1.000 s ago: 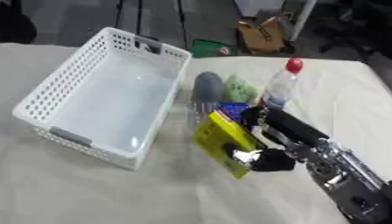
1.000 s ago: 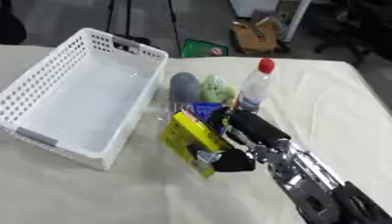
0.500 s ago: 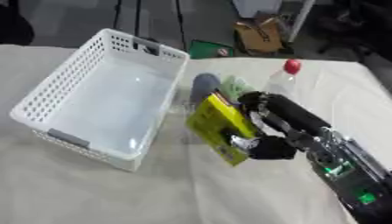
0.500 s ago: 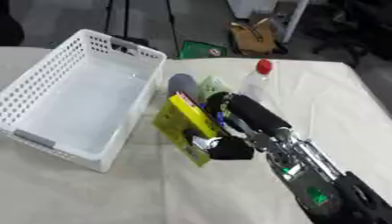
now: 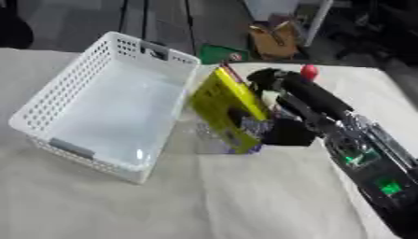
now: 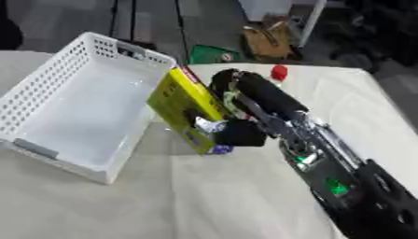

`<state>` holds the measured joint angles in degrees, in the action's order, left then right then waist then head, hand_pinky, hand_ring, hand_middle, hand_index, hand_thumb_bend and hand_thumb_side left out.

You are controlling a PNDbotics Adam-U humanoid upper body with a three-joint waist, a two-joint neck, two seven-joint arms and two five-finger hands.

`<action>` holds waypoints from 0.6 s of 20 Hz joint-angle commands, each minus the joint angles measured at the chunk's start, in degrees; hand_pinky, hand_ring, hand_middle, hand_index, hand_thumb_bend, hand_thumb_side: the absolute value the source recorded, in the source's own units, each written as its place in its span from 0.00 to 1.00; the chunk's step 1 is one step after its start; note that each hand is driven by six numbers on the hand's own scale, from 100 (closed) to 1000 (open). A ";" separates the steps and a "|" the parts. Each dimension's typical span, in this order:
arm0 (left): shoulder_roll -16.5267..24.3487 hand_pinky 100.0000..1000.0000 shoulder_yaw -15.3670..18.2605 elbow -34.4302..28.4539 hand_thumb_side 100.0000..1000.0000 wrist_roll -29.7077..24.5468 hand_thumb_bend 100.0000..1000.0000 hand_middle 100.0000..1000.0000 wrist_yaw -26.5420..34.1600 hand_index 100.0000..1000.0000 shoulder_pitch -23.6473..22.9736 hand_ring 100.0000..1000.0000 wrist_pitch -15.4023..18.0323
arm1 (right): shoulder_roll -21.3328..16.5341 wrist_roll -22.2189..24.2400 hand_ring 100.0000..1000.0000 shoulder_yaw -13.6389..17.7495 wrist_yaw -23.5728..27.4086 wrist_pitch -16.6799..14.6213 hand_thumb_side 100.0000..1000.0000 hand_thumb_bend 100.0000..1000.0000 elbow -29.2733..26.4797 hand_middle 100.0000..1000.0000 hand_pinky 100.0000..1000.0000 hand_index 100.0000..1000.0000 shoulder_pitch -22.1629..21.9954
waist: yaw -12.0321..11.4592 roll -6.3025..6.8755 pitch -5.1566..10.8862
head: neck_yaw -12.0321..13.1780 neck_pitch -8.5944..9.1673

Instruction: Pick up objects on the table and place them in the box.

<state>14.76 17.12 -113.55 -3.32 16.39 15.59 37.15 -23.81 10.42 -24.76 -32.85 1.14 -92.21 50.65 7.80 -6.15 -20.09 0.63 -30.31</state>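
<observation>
Lifted off the desk (image 5: pixel 163 205), the yellow packet (image 5: pixel 227 111) rides in the right robot hand (image 5: pixel 277 131), fingers pinching it; tilted, it could snag the basket (image 5: pixel 49 112) rim.

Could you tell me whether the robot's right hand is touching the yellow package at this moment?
Touching. In the right eye view the right hand has its fingers curled against the yellow package, holding it tilted beside the white basket.

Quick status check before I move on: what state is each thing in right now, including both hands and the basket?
White basket: upright on the table, nothing inside.
Yellow package: held off the table, tilted, beside the basket's right wall.
Right hand: shut on the yellow package.
Red-capped bottle: upright, mostly hidden behind the right arm.
Left hand: not in view.
</observation>
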 commanded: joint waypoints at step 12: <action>1.03 0.79 -0.15 -1.04 0.66 -0.01 0.00 0.76 0.03 0.75 0.07 0.78 -0.38 | 10.29 -4.52 0.83 -0.12 -8.11 -1.64 0.94 0.14 5.91 0.38 0.86 0.57 14.99 | -0.77 0.31 2.11 | -1.42 -0.49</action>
<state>14.76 17.11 -113.55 -3.29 16.39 15.48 36.96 -14.04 6.71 -25.45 -39.49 -0.13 -86.56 64.34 6.99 -6.29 -19.48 -0.45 -30.69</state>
